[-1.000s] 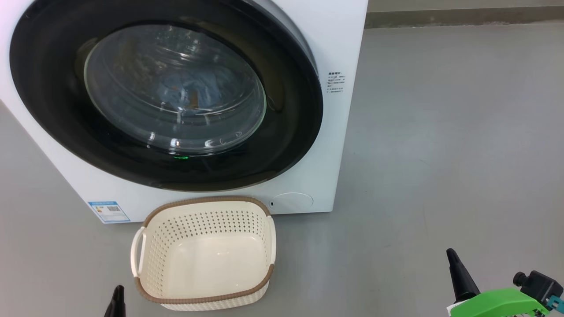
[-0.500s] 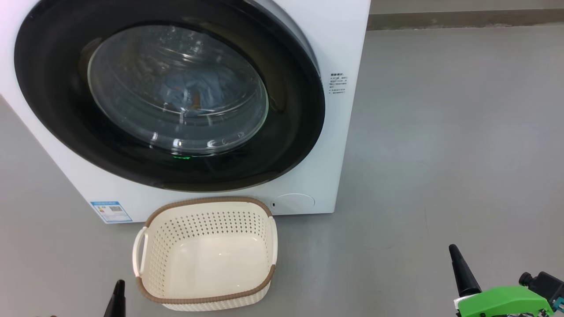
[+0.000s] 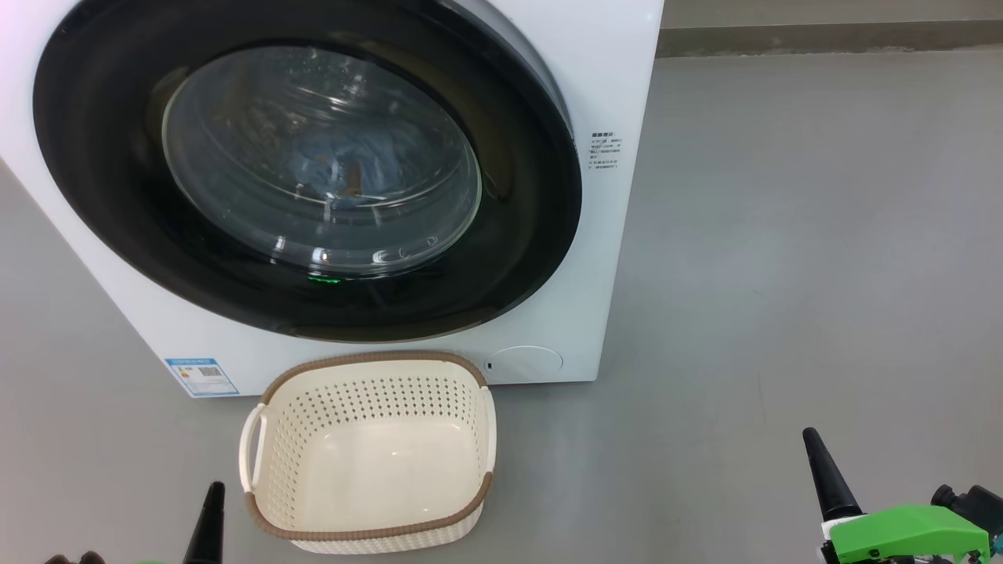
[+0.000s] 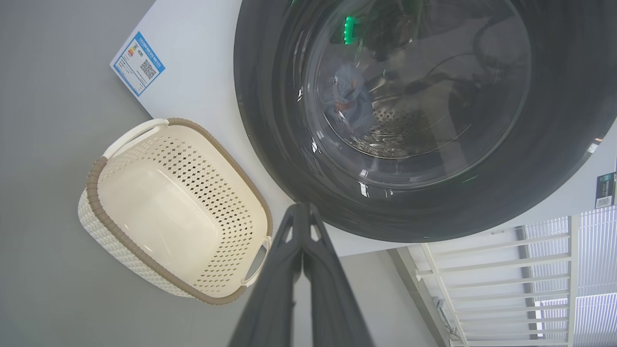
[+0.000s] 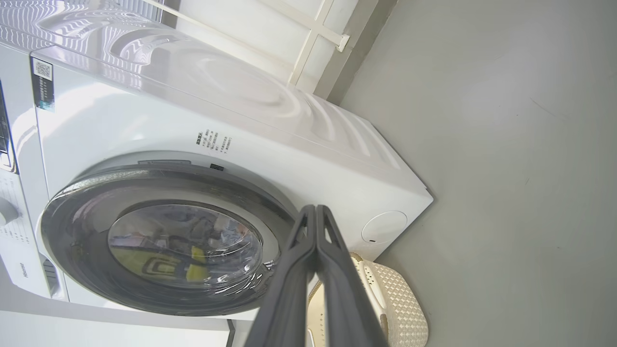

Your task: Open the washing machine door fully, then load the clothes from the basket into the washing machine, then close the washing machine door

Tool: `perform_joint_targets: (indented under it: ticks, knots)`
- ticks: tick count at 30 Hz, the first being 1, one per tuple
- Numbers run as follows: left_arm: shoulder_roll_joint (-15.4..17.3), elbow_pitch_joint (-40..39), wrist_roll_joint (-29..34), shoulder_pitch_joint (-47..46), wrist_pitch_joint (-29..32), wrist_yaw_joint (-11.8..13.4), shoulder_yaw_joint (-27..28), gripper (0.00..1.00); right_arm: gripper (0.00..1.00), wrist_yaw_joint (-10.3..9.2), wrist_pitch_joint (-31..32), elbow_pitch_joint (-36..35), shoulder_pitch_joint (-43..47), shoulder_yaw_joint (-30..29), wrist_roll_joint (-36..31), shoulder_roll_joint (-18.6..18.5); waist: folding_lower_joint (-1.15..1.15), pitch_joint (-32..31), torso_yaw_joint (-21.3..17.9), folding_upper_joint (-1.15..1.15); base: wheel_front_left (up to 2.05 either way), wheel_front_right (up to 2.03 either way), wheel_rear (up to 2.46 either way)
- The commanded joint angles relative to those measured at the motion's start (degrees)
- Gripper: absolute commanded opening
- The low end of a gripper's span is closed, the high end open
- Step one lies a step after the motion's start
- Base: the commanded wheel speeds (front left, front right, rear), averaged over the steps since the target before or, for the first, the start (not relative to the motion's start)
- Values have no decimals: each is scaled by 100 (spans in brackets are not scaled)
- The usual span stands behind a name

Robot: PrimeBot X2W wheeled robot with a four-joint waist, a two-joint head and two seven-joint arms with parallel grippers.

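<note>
The white washing machine (image 3: 619,94) stands before me with its round black door (image 3: 517,258) closed flush. Through the glass window the light blue clothes (image 3: 345,160) lie inside the drum, also seen as a blue bundle (image 4: 347,96) in the left wrist view. The cream basket (image 3: 368,356) sits on the floor against the machine's front with nothing in it. My left gripper (image 3: 211,509) is shut, low at the basket's left corner. My right gripper (image 3: 819,462) is shut too, far right of the basket over bare floor. Both wrist views show fingertips pressed together, left (image 4: 302,212) and right (image 5: 315,214).
Grey floor (image 3: 783,274) spreads wide to the machine's right, up to a dark skirting strip (image 3: 823,35). A blue label (image 3: 201,377) sits at the machine's lower left corner. A white railing (image 4: 496,270) stands beyond the machine.
The whole head picture has shifted slightly, so the camera moved. Both gripper tips show a little higher in it. Door, clothes and basket are as before.
</note>
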Motion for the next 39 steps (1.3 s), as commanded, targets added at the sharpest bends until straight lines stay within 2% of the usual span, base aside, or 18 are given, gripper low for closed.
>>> perform_joint_targets:
  ticks: [1, 39]
  knots:
    - [60, -166, -188, -285, 40, 4, 168, 0, 0, 8, 49, -196, -231, 46, 188, -19, 0, -4, 5, 0, 0, 0, 0]
    - [14, -221, -2499, -672, 680, 23, 331, 0, 0, 9, 693, -588, -295, -191, 2320, 93, 0, -74, 100, 0, 0, 0, 0]
